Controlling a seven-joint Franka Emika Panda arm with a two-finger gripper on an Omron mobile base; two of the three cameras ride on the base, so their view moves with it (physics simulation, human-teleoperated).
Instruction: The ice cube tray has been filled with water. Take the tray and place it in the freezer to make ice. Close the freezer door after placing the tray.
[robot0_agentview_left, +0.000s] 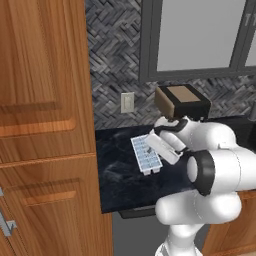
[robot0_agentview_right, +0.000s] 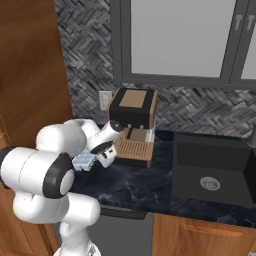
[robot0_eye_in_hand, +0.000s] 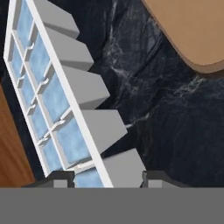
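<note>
Closest to the hand camera, one long side of the ice cube tray (robot0_eye_in_hand: 57, 105), around mid-length, sits between the two dark finger tips of the gripper (robot0_eye_in_hand: 105, 179), one tip over the cells and the other outside the tray; whether the jaws have actually bitten on the tray I cannot tell, since the tips show no clear contact. From the left base view the tray (robot0_agentview_left: 146, 154) is over the dark marble counter (robot0_agentview_left: 120, 175), near its left edge beside the tall wooden cabinet (robot0_agentview_left: 45, 125), with the white hand at its right side; whether it rests on the stone or is already lifted is unclear. Behind it stands a brown-topped coffee machine (robot0_agentview_right: 132, 127), and the black sink (robot0_agentview_right: 212, 170) lies further right along the counter. My judgement: the tray is light, stiff plastic, but its smooth walls are likely slippery, and the water (robot0_eye_in_hand: 65, 135) in the open cells will spill at any tilt. A hold across the narrow width is sensible, yet here the fingers are at one long side, with the tray reaching out both ways, so it should be carried level and slowly toward the freezer.
</note>
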